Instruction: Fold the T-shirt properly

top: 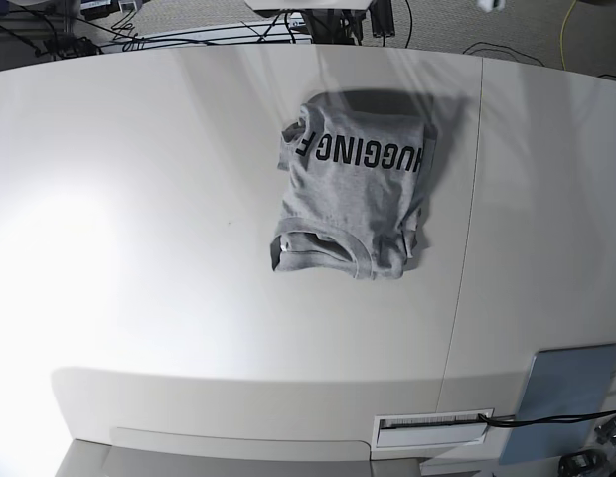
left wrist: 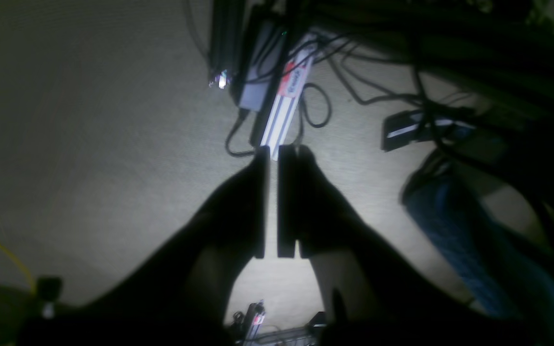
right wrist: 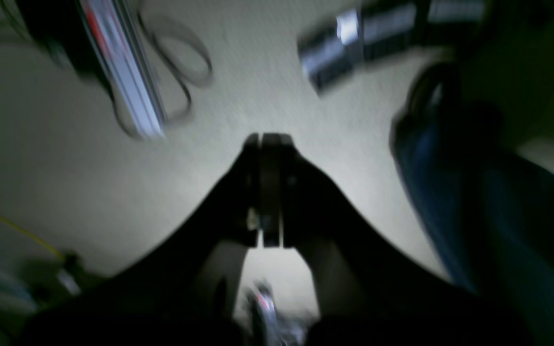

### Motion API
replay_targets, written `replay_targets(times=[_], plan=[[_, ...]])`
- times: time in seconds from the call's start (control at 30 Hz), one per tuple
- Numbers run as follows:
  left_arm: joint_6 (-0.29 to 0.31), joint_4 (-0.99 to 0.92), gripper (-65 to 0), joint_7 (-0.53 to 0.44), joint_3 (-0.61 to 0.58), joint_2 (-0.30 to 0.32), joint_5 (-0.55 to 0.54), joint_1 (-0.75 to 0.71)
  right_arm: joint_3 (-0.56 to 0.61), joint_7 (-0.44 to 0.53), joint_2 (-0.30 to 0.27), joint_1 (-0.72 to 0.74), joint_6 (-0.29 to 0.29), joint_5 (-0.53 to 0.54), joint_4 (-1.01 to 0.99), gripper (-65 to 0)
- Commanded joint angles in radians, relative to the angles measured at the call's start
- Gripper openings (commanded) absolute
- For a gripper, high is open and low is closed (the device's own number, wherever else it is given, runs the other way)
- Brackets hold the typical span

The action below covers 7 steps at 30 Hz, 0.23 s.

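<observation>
T-shirt: soft grey knit, folded roughly rectangular; left gripper slightly parted, right gripper clenched.

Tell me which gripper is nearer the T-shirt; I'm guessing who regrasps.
Cannot tell. Neither shows in the base view with the T-shirt. The left gripper and right gripper each face floor and cables, with no shirt in their views.

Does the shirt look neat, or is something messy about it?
A bit messy. The T-shirt lies folded on the white table, but its edges are uneven: a bunched corner sticks out by the black lettering, and the neckline end is rumpled.
</observation>
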<state>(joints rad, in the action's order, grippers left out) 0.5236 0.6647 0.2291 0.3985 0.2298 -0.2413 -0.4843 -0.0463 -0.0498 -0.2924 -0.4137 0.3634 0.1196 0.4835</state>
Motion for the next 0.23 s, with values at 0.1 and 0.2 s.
replay_targets(times=[0.1, 0.2], plan=[[-0.089, -0.113, -59.7, -0.022, 0.0, -0.063, 0.174, 0.083, -0.001, 0.027, 0.054, 0.066, 0.023, -0.004, -0.069, -65.0], [-0.101, -0.194, -59.7, -0.021, 0.0, -0.099, 0.232, 0.148, -0.001, 0.027, 0.085, 0.103, 0.023, -0.007, -0.097, -65.0]])
